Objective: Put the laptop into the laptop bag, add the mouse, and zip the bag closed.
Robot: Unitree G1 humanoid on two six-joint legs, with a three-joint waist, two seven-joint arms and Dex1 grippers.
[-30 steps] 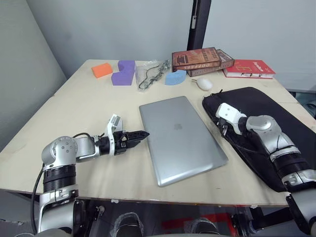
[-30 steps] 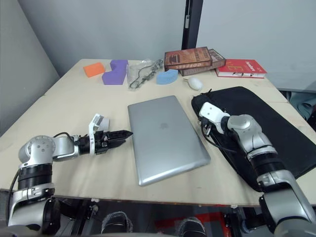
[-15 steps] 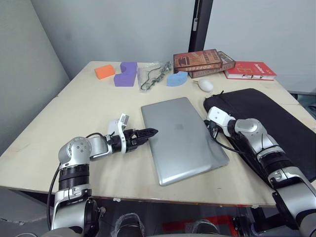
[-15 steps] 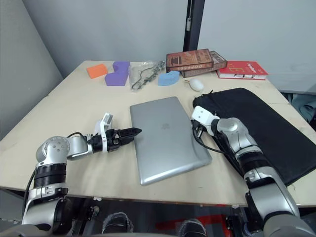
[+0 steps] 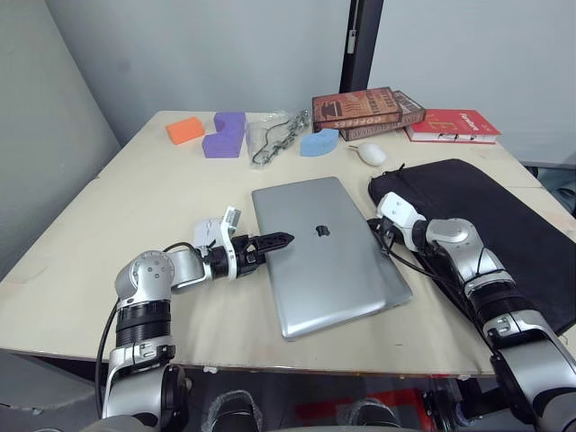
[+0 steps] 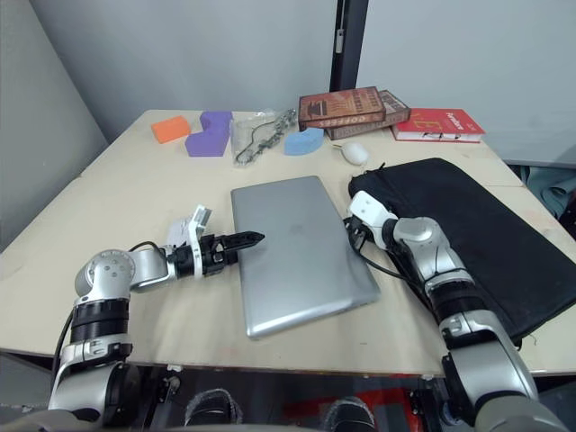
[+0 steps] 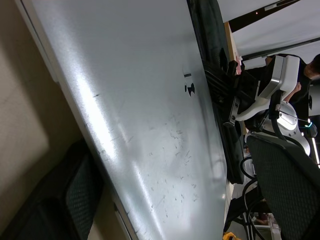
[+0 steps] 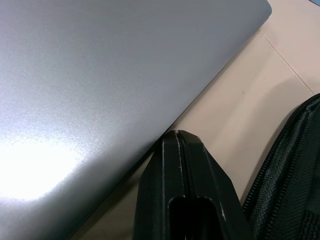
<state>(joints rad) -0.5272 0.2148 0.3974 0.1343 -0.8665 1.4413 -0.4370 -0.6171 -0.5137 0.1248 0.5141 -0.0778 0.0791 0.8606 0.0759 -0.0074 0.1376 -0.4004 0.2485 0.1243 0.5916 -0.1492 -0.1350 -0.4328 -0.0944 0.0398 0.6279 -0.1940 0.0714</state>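
Observation:
The silver laptop point(image 5: 328, 256) lies closed and flat in the middle of the table, logo up. The black laptop bag point(image 5: 490, 211) lies flat just to its right. The white mouse point(image 5: 371, 154) sits behind the bag's far left corner. My left gripper point(image 5: 281, 240) is open, its pointed tip reaching over the laptop's left edge, and the left wrist view looks across the laptop's lid point(image 7: 150, 125). My right gripper point(image 5: 378, 232) is shut in the gap between laptop and bag. Its fingers point(image 8: 182, 165) are pressed against the laptop's right edge point(image 8: 165, 132).
Along the table's far side lie an orange block point(image 5: 185, 130), a purple block point(image 5: 225, 133), a clear packet with a chain point(image 5: 274, 135), a blue piece point(image 5: 319, 142), stacked brown books point(image 5: 367, 110) and a red book point(image 5: 453, 126). The table's front edge point(image 5: 270, 355) is close.
My left gripper has slid right until its tip reaches over the laptop's left edge. My right gripper has moved left off the bag to the laptop's right edge. The camera has shifted slightly.

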